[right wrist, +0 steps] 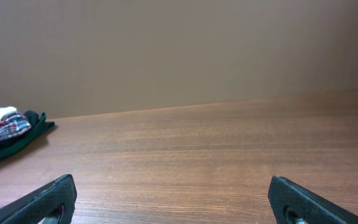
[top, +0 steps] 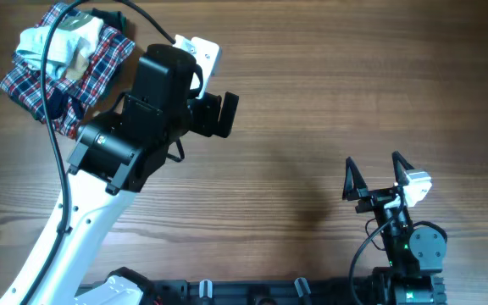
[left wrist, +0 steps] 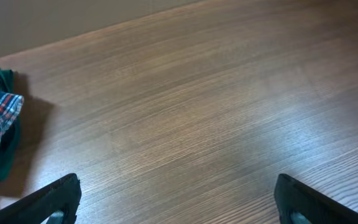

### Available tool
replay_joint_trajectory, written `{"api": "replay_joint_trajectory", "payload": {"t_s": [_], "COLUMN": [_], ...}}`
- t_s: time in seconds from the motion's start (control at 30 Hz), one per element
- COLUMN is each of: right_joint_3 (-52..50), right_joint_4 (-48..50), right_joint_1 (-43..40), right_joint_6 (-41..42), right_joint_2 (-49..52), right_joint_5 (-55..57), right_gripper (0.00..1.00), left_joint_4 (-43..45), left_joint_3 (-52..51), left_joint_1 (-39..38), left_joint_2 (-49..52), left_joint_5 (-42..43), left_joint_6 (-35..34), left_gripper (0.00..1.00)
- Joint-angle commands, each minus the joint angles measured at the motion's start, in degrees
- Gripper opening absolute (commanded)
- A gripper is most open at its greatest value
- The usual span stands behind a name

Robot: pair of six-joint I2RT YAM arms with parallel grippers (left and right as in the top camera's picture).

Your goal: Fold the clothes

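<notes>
Clothes [top: 42, 41]: atop plaid heap [top: 25, 82], far-left desk [top: 329, 85] corner.
Left gripper [left wrist: 178, 182]: jaws spread, empty.
Right gripper [top: 374, 166]: jaws spread, empty.

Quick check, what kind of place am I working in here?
Probably a robot test bench rather than a home: a wooden table, a plain beige wall behind it, and a heap of clothes in one corner.

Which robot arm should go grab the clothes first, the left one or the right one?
Left, probably. The left gripper is open and close beside the pile of clothes at the far left. The right gripper is open too, but sits far across from the pile, near the robot's base.
</notes>
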Motion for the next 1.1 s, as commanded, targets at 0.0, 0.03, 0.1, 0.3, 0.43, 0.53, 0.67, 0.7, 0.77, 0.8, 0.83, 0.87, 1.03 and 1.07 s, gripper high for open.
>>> {"api": "replay_joint_trajectory", "payload": {"t_s": [0.0, 0.03, 0.1, 0.3, 0.43, 0.53, 0.67, 0.7, 0.77, 0.8, 0.83, 0.87, 1.03, 1.07], "right_joint_3": [-0.09, -0.09, -0.09, -0.09, -0.09, -0.09, -0.09, -0.09, -0.09, -0.09, -0.09, -0.09, -0.09, -0.09], "right_joint_4": [0.22, 0.22, 0.22, 0.22, 0.22, 0.22, 0.22, 0.22, 0.22, 0.22, 0.22, 0.22, 0.22, 0.20], "right_joint_1": [0.33, 0.33, 0.33, 0.33, 0.33, 0.33, 0.33, 0.33, 0.33, 0.33, 0.33, 0.33, 0.33, 0.33], "right_joint_6": [-0.96, -0.98, -0.96, -0.98, -0.98, -0.98, -0.96, -0.98, -0.96, -0.94, -0.96, -0.96, -0.96, -0.96], "right_joint_2": [-0.72, -0.72, -0.72, -0.72, -0.72, -0.72, -0.72, -0.72, -0.72, -0.72, -0.72, -0.72, -0.72, -0.72], "right_joint_5": [1.05, 1.05, 1.05, 1.05, 1.03, 1.05, 1.05, 1.05, 1.05, 1.05, 1.05, 1.05, 1.05, 1.03], "right_gripper": [1.00, 1.00, 1.00, 1.00, 1.00, 1.00, 1.00, 1.00, 1.00, 1.00, 1.00, 1.00, 1.00, 1.00], "left_joint_4": [0.13, 0.13, 0.13, 0.13, -0.15, -2.75, -3.08, -3.15, -2.99, -2.95, -2.36, -0.70, 20.48, 25.49], "left_joint_3": [-0.26, -0.26, -0.26, -0.26, -0.26, -0.26, -0.48, -1.05, -3.98, -5.90, -9.20, -13.62, -38.97, -44.35], "left_joint_1": [0.33, 0.33, 0.33, 0.33, 0.33, 0.33, 0.31, 0.33, 0.55, 0.87, 1.44, 2.36, 7.82, 8.50], "left_joint_2": [0.17, 0.17, 0.17, 0.17, 0.17, 0.17, 0.11, -0.48, -2.54, -3.89, -5.92, -8.44, -22.49, -25.57], "left_joint_5": [-0.57, -0.57, -0.57, -0.57, -0.59, -0.57, 0.13, 0.13, 0.39, 0.81, 1.66, 2.93, 8.13, 8.22], "left_joint_6": [-0.76, -0.76, -0.76, -0.79, -0.76, -0.76, -0.76, -0.76, -0.79, -0.79, -0.79, -0.81, -0.79, -0.79], "left_gripper": [1.00, 1.00, 1.00, 1.00, 1.00, 1.00, 1.00, 1.00, 1.00, 1.00, 1.00, 1.00, 1.00, 1.00]}}
